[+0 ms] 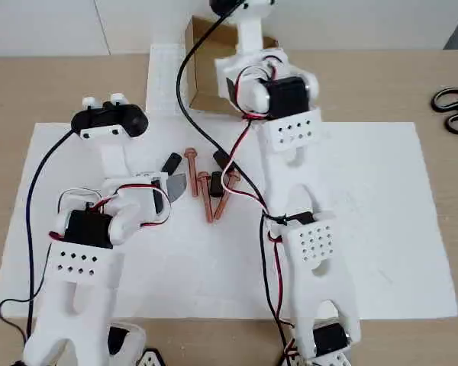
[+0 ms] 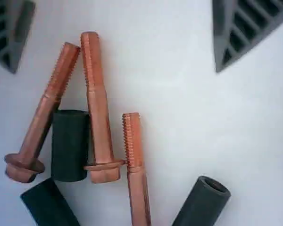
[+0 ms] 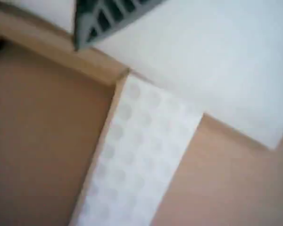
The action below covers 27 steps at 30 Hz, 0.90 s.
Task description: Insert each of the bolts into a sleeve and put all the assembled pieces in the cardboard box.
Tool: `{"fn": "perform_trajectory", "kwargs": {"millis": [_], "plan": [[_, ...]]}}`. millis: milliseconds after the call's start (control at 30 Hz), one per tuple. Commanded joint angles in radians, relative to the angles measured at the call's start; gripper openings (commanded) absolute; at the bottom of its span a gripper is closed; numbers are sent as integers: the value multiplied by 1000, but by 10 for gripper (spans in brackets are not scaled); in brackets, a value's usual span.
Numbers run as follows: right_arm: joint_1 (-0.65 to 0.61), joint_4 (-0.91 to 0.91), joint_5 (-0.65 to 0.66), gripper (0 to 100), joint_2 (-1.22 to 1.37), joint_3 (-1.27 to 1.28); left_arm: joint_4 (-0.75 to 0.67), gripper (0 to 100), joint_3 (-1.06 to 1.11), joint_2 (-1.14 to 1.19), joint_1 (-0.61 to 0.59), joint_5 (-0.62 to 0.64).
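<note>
Three copper bolts [image 2: 96,108] lie close together on the white mat [image 2: 188,122], with three black sleeves around them: one [image 2: 70,146] between two bolts, one [image 2: 47,207] by a bolt head and one [image 2: 200,202] apart. My left gripper [image 2: 114,70] hangs open above them, holding nothing. In the high view the bolts [image 1: 206,194] and sleeves [image 1: 216,183] lie at the mat's middle, with the left gripper [image 1: 174,187] just beside them. The right arm [image 1: 286,99] stretches to the far side, its end over the cardboard box [image 1: 202,69]. The box's brown inside [image 3: 42,141] shows a dark piece with a reddish part.
A white dimpled sheet [image 3: 137,155] lies against the box's side and appears beside the box [image 1: 164,76] from above. Scissors [image 1: 454,107] rest on the wooden table at the far right. The mat's right half [image 1: 382,198] is bare.
</note>
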Motion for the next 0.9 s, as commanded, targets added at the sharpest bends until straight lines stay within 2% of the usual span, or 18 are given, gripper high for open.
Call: {"fn": "perform_trajectory", "kwargs": {"millis": [0,200,367,567,733,867], "plan": [[28,137,6,163,-90,-41,-15,257,-10,-26,-9,-2],[64,148,6,162,-81,-28,-15,256,-10,-28,-15,0],[64,154,6,162,-110,153,-51,256,-7,-28,-115,-3],[38,151,46,162,-386,534,-75,256,-5,-21,-192,-5],[-16,140,149,162,-656,945,-75,256,-4,-20,-157,-6],[-59,111,144,162,-688,1102,-80,256,16,8,-100,-29]]}}
